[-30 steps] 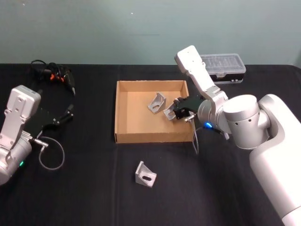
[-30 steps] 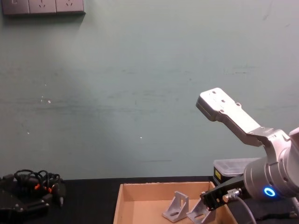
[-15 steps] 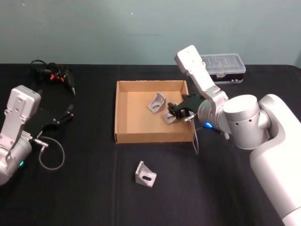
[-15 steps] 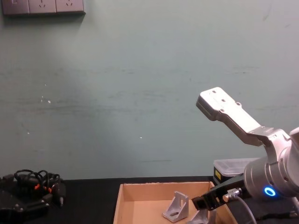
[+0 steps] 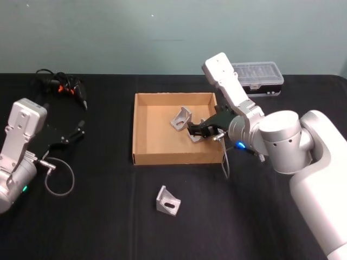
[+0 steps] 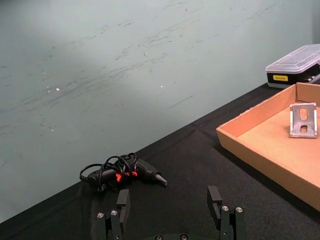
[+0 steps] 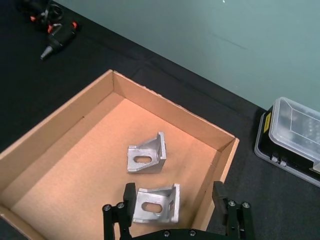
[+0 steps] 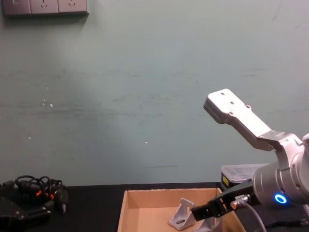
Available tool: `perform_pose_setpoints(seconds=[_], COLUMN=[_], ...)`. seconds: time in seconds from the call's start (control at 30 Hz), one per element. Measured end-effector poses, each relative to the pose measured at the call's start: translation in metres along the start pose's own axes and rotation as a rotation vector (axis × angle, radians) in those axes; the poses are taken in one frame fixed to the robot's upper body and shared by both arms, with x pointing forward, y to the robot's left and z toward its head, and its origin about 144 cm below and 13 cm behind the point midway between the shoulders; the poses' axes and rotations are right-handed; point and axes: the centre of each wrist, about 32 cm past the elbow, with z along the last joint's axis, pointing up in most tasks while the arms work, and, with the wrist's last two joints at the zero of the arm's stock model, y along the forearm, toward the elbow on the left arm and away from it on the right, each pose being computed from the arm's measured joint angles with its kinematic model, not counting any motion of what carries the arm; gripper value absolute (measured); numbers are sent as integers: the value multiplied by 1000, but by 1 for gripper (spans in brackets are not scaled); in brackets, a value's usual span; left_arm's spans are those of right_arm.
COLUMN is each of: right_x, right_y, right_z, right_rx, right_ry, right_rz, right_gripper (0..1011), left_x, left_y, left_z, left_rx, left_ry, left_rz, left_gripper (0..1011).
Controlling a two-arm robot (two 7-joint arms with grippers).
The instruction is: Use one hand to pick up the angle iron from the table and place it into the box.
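Observation:
The tan cardboard box [image 5: 172, 158] sits mid-table. Two angle irons lie on its floor: one near the back [image 5: 181, 118], one beside the right wall [image 5: 194, 137]. My right gripper [image 5: 199, 130] hovers open just above that second angle iron [image 7: 157, 204], fingers spread to either side without touching it; the first angle iron [image 7: 146, 156] lies a little farther in. A third angle iron [image 5: 168, 200] lies on the black table in front of the box. My left gripper [image 5: 76, 130] is parked open at the far left, its fingers [image 6: 215, 197] holding nothing.
A black plastic case with clear lid [image 5: 257, 76] stands behind the box at the right. A corded tool bundle [image 5: 59, 84] lies at the back left. A wire loop [image 5: 59, 176] hangs by the left arm. The box's low walls [image 7: 170, 107] surround the right gripper.
My right gripper opened and let the angle iron go; it now rests on the box floor by the right wall. The fingers shifted slightly left. The left arm stayed still.

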Motion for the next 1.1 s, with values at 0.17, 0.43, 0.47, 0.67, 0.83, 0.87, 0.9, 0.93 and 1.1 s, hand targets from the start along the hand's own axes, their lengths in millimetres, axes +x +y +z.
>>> perform_pose_setpoints(seconds=[0.17, 0.43, 0.47, 0.67, 0.83, 0.87, 0.9, 0.93, 1.1], right_x=[-4, -15, -16, -22, -22, -21, -21, -21, -19], right_y=[-13, -49, -53, -78, -95, -100, -102, -106, -113], right_z=[-4, -18, -20, -38, -51, -54, -56, -59, -69], right_rx=[37, 108, 114, 157, 196, 210, 218, 230, 263], right_ry=[-6, -19, -21, -65, -87, -93, -98, -106, -132], right_rz=[15, 63, 70, 137, 196, 216, 228, 253, 338], right_gripper=[1004, 1004, 1004, 1004, 1004, 1004, 1004, 1004, 1004], left_x=[0, 0, 0, 0, 0, 0, 0, 0, 0], left_y=[0, 0, 0, 0, 0, 0, 0, 0, 0], left_z=[0, 0, 0, 0, 0, 0, 0, 0, 0], left_rx=[0, 0, 0, 0, 0, 0, 0, 0, 0], left_ry=[0, 0, 0, 0, 0, 0, 0, 0, 0], left_rz=[0, 0, 0, 0, 0, 0, 0, 0, 0], left_gripper=[1011, 1011, 1011, 1011, 1011, 1011, 1011, 1011, 1011])
